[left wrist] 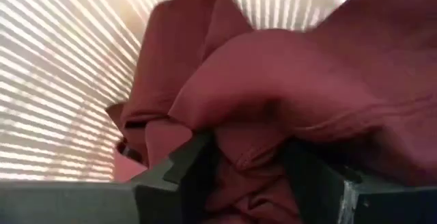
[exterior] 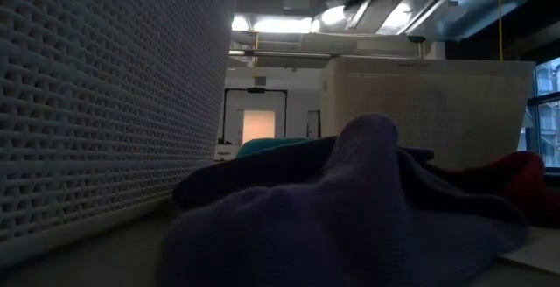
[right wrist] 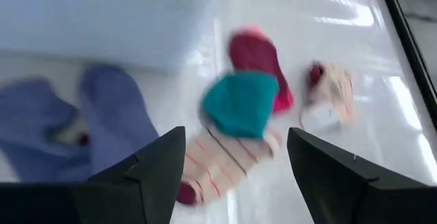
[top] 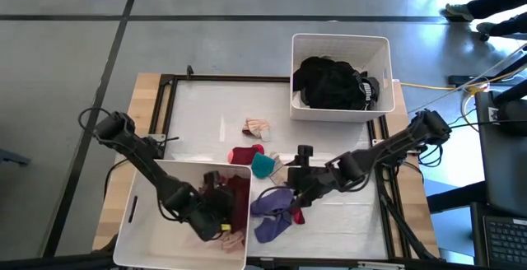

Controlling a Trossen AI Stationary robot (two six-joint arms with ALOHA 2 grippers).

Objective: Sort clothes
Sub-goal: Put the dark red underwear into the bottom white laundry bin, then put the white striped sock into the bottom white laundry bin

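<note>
right gripper (right wrist: 235, 176) hovering wide over the teal sock (right wrist: 240, 104)
it is needing to drop squarely, clear of the striped sock (right wrist: 229, 157).

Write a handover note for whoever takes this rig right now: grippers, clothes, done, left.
Left gripper: inside the near white plastic bin, jaws open around the maroon fabric garment.
Right gripper: open, empty, above the table's loose clothes.
Done: black garments in the far white bin; maroon pieces in the near one.
Left: purple garment, teal sock, red-pink sock, striped pale sock, small beige piece.
</note>
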